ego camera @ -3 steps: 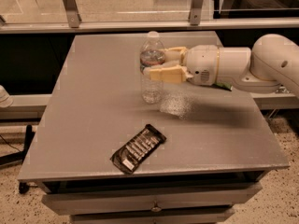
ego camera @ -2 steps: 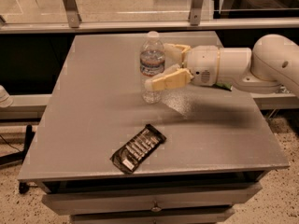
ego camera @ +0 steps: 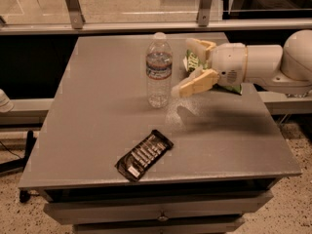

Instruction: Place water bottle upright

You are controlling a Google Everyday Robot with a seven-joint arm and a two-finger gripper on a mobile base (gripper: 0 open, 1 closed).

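Standing upright, the water bottle (ego camera: pixel 159 72) is released; the gripper (ego camera: pixel 187 68), fingers (ego camera: pixel 200 82) wide and empty, has withdrawn toward 3 o'clock.

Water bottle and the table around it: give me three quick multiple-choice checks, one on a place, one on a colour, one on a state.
1. Where does the dark flat packet lie relative to the water bottle?
A) nearer the front edge of the table
B) behind it, by the rail
C) on the floor

2. What colour is the bag behind the gripper?
A) red
B) green
C) blue

3. How is the water bottle?
A) lying on its side
B) lifted off the table
C) standing upright on the table

Answers:
1 A, the packet lies in front of the bottle, near the front edge.
2 B, green shows between the fingers.
3 C, its base is on the table with the cap up, and the gripper is open just to its right, not closed on it.
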